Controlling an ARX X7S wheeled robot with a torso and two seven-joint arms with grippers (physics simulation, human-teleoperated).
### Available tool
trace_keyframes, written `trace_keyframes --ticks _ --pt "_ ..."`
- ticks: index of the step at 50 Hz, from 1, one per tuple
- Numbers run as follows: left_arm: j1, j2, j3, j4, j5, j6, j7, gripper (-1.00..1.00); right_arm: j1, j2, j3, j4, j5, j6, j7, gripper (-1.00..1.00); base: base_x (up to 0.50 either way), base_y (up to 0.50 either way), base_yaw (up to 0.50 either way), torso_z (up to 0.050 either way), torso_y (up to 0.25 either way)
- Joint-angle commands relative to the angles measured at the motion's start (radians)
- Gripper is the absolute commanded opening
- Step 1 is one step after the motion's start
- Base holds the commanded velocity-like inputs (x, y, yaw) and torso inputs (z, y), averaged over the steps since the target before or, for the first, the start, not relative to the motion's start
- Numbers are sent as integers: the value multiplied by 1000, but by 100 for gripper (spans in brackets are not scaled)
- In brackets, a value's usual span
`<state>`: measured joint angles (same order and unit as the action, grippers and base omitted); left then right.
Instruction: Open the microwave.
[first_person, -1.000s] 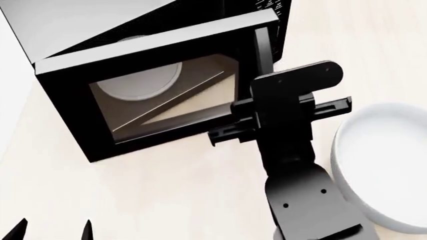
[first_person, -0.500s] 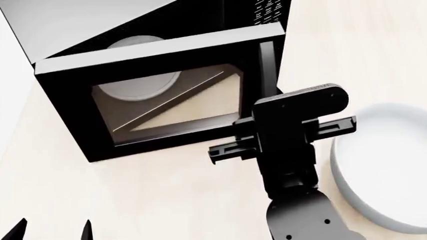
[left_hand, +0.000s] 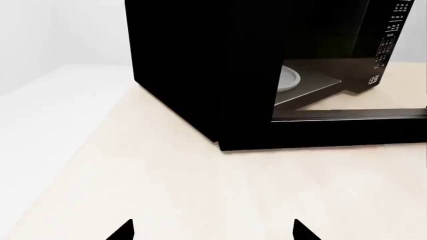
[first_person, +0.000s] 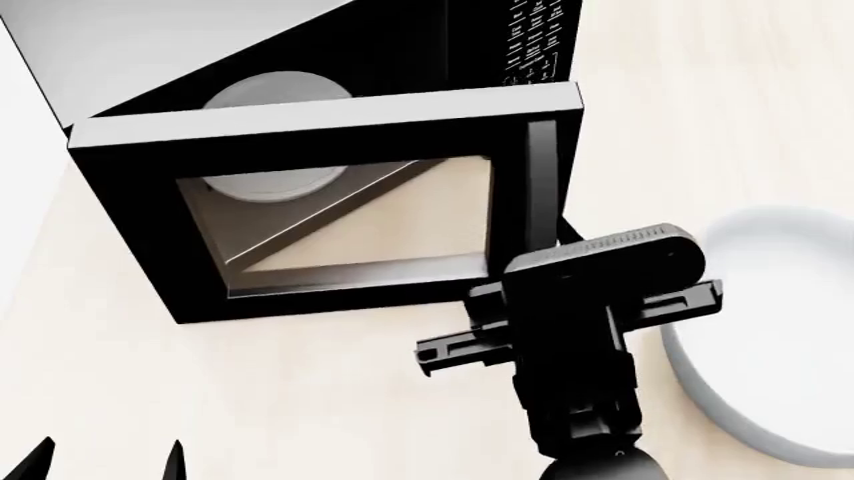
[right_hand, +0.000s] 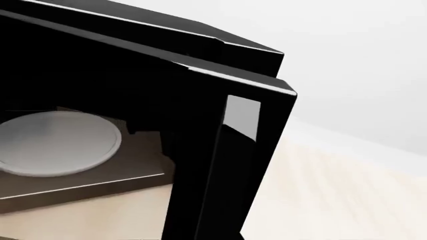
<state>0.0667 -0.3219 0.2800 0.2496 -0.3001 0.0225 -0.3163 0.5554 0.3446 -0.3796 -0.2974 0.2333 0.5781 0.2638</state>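
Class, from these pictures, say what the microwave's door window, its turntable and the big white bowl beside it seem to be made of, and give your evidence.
Door window: probably glass or clear plastic; the turntable shows through it.
Turntable: matte white disc, perhaps ceramic or frosted glass; unclear.
White bowl: smooth, thick-rimmed, evenly white, looks like ceramic or plastic.
As simulator renders, all remain guesses.

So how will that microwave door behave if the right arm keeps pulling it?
The door looks like a rigid framed panel, so it likely swings stiffly rather than flexing. The microwave looks bulky and sits flat on the table, so it probably won't tip, though it might slide.
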Motion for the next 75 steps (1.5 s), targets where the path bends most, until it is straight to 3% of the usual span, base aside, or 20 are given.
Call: trace_keyframes --ticks 1,31,32,55,75 --pt "2 -4 2 4 -2 1 -3 100 -66 -8 -60 -23 171 -48 -54 -100 0 3 3 0 0" --pt "-3 -8 6 1 -8 5 -14 100 -83 -7 -65 -4 176 -83 -56 -100 0 2 3 0 -1" --pt "-4 -9 6 0 -9 5 -14 100 -86 -8 -61 -4 180 -84 -55 100 0 4 4 0 0" --pt "-6 -13 14 0 -7 7 -20 100 -128 18 49 24 237 -178 -56 100 0 0 0 0 -1" --pt "0 -18 22 9 -6 9 -25 100 -281 120 156 -247 297 -170 25 100 0 0 0 0 0"
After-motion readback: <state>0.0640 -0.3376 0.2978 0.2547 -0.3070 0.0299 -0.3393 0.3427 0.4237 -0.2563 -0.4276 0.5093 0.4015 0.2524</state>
